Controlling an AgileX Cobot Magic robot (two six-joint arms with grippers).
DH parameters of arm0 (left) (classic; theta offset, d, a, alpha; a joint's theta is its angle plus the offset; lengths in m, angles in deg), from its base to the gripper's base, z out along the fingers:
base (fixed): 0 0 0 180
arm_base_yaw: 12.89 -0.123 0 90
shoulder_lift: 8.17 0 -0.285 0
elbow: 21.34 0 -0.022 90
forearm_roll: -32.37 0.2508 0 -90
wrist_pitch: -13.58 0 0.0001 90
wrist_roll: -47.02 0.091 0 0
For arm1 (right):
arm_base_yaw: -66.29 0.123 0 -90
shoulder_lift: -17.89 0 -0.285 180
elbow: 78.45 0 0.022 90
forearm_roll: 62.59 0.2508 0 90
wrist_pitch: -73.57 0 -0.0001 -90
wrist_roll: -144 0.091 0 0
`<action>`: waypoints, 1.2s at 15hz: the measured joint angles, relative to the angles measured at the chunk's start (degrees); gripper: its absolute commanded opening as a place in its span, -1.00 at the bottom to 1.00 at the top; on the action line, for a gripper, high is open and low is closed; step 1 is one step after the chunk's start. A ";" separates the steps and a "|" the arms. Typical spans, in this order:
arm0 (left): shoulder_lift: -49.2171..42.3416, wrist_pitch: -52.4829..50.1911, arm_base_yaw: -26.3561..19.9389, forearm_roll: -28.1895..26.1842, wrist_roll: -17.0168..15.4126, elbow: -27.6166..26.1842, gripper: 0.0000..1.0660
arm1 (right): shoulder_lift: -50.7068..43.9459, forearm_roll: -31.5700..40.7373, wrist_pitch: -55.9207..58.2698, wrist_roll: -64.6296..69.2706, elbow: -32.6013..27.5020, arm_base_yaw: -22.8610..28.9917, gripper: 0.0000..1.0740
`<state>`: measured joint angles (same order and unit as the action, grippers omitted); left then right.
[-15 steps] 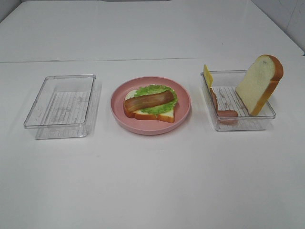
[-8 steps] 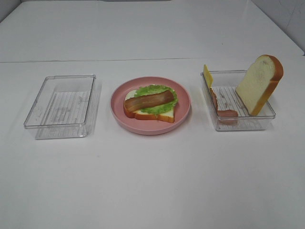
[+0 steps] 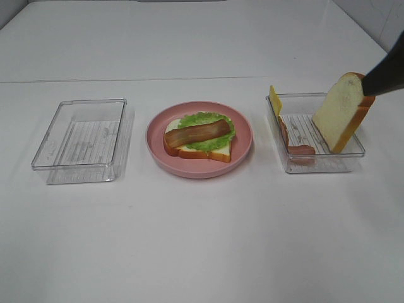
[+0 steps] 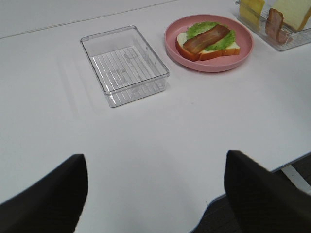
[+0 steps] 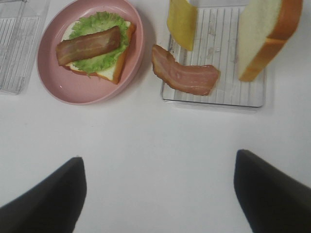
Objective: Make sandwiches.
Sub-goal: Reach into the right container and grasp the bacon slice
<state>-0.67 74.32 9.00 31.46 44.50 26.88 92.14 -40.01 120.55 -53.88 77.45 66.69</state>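
Left gripper (image 4: 153,194): jaws wide apart, holding nothing, above table (image 3: 202,240).
Left tray (image 3: 76,168): clear.
Pink plate (image 3: 158,148), centre: sandwich (image 3: 199,139), stacked as base slice (image 3: 205,153), lettuce (image 3: 189,119), bacon (image 3: 197,133).
Right tray (image 3: 322,155): cheese square (image 3: 275,100), meat strip (image 3: 298,149), leaning bread slice (image 3: 339,112).
Right gripper (image 5: 160,204): jaws wide apart, holding nothing, near right tray.

The left gripper (image 4: 155,194) stood wide open, its 2 dark fingers (image 4: 43,199) far apart and holding nothing. The right gripper (image 5: 158,194) was open just as wide (also empty). In the high view only a dark tip of the right arm (image 3: 385,72) showed, at the right edge.
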 measured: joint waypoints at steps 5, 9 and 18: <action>0.00 -0.11 0.00 0.06 0.57 0.00 0.40 | 20.11 1.78 3.84 -2.41 14.50 5.04 0.23; 0.00 -0.11 0.00 0.17 0.57 0.00 0.40 | 33.75 -3.67 5.84 7.51 25.73 12.26 0.20; 0.00 -0.11 0.00 0.17 0.57 0.00 0.40 | 53.74 -12.03 11.97 13.81 39.76 12.61 0.20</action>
<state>-0.67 74.20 9.00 31.63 45.07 26.88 145.89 -52.05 132.52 -40.07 117.21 79.29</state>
